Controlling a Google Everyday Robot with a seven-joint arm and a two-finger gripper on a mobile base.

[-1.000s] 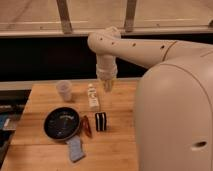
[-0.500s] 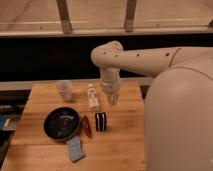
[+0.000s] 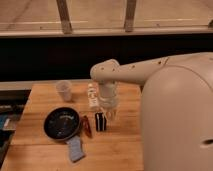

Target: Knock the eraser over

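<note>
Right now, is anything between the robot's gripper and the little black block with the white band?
Nothing visible is. The gripper hangs close beside the small upright black-and-white eraser, on its right in the view; the red-brown wedge-shaped thing lies on its other side.

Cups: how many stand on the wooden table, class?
1. The cup stands at the back left of the table, behind the black bowl. The gripper hangs close beside the eraser; the arm could hide something small behind it.

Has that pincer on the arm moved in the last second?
Yes. The pincer has come down in the picture, from above the small bottle to below it, and is now close beside the eraser.
</note>
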